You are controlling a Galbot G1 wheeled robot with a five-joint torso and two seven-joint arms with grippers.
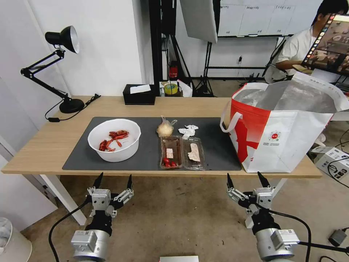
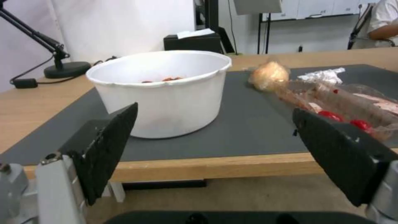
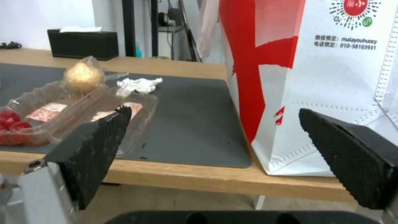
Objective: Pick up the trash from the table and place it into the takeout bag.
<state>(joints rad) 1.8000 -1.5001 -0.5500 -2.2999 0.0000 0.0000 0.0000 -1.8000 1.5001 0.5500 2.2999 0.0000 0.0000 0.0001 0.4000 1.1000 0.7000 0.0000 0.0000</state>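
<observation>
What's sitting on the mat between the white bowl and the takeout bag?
In the head view, the clear clamshell box lies open between the white bowl and the takeout bag, with the knotted bag and crumpled tissue behind it.

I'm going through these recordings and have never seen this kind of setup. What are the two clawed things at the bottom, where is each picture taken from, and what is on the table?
The clawed things are a wheeled robot's two hands. The head view looks down from its head: the left gripper and right gripper hang in front of the table, both open and holding nothing. The other two pictures come from cameras on each wrist, so the dark wedges there are that gripper's own fingers.

On the dark mat lies the trash: a white bowl of red shells, a clear clamshell box, a small knotted bag and a crumpled tissue. The takeout bag stands open at the right end. A black tissue box and desk lamp sit behind.
</observation>
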